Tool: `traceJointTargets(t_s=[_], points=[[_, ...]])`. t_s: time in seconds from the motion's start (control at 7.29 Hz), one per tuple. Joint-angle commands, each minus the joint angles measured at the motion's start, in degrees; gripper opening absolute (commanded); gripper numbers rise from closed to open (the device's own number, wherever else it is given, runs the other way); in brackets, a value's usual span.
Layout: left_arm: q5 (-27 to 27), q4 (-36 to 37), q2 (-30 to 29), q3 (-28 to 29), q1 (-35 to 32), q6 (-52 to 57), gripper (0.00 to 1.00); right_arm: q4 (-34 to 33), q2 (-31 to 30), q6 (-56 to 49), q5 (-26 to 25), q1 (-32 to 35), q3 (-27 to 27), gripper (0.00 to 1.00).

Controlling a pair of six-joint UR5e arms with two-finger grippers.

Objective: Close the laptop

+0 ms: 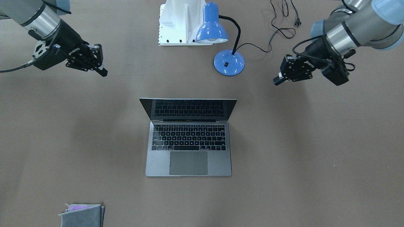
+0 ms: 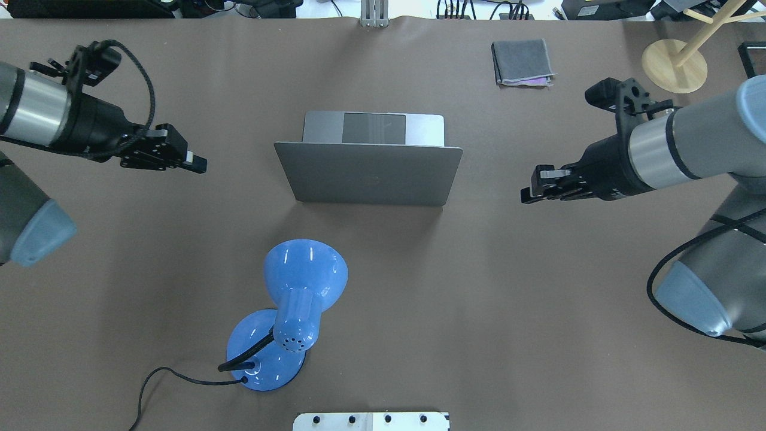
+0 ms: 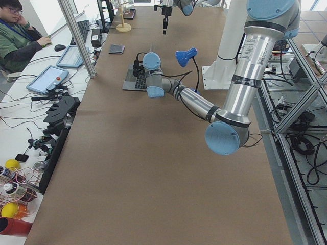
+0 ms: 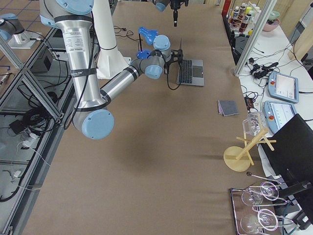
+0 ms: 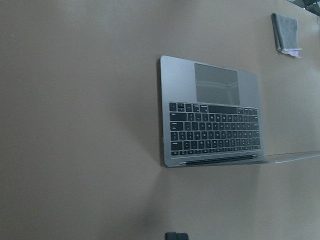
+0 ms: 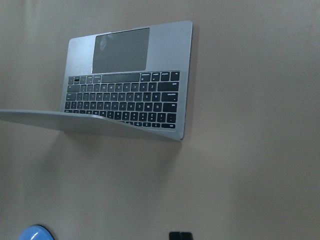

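Note:
The laptop [image 1: 188, 142] lies open at the middle of the brown table, its dark screen upright and the keyboard facing away from the robot. In the overhead view I see the grey back of its lid [image 2: 368, 173]. It also shows in the left wrist view [image 5: 210, 120] and the right wrist view [image 6: 130, 85]. My left gripper [image 1: 277, 79] [image 2: 197, 163] hovers shut and empty, well to the laptop's left side. My right gripper [image 1: 102, 72] [image 2: 529, 193] hovers shut and empty, well off its right side. Neither touches the laptop.
A blue desk lamp [image 1: 221, 34] [image 2: 299, 299] stands between the robot's base and the laptop lid, its cord [image 1: 284, 19] trailing behind. A folded grey cloth [image 2: 522, 61] lies at the far side. A wooden stand [image 2: 673, 57] sits at the far right corner.

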Motion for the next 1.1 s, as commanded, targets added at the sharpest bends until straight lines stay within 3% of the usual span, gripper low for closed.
traceJointTargets(t_s=[0.0, 0.27, 0.96], points=[[5.29, -0.42, -3.33, 0.72, 5.97, -3.19, 0.0, -0.38, 6.98, 6.51, -2.16, -2.99, -1.71, 0.0], [6.55, -0.42, -7.28, 3.87, 6.61, -4.68, 0.0, -0.21, 9.38, 6.54, -5.31, -3.61, -4.7, 0.0], [10.59, -0.15, -10.03, 6.7, 9.86, -4.78, 0.0, 0.23, 13.52, 5.93, -7.43, -2.91, -10.51, 0.0]])
